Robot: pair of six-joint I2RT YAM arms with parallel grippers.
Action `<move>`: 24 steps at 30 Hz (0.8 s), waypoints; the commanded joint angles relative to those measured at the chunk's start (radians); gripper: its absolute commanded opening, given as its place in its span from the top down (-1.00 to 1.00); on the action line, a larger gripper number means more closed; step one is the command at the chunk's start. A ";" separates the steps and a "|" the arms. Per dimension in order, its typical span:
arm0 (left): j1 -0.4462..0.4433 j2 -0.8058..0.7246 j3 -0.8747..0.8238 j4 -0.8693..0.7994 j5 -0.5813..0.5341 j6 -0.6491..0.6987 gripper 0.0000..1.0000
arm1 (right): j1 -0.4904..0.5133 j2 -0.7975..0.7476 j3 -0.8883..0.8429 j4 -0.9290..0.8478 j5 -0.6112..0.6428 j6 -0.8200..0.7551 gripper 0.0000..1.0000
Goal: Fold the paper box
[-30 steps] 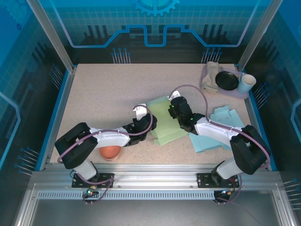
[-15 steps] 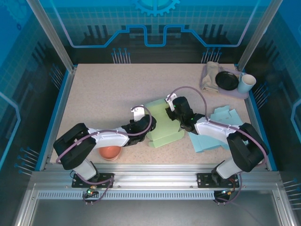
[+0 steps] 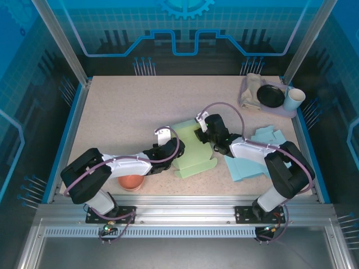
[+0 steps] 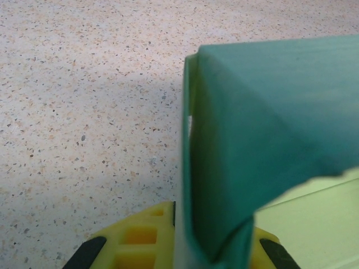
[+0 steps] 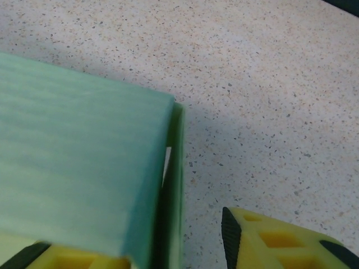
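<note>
Step in hand, as I read it: raising the walls. The green box (image 3: 192, 159) sits mid-frame in the overhead view, part-formed, with its flaps not tucked. Left claw (image 3: 173, 152) is pressed together, pinching the box's left wall; in its wrist view the fold runs between the pads. Right claw (image 3: 202, 135) is part spread, straddling the upper-right wall. One pad (image 5: 269, 244) stands clear of the paper, so no grip there. Next I'd re-seat the right claw on a flap and crease inward while the left anchors.
</note>
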 commanded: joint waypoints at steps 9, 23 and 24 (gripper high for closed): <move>0.001 -0.019 0.001 -0.062 -0.047 -0.026 0.94 | -0.039 0.049 0.047 -0.085 0.181 0.068 0.29; 0.008 -0.008 0.026 -0.121 -0.119 -0.012 0.94 | 0.013 0.069 0.071 -0.047 0.206 0.044 0.16; 0.008 -0.005 0.029 -0.119 -0.119 -0.011 0.94 | 0.013 0.062 0.059 -0.039 0.148 0.041 0.15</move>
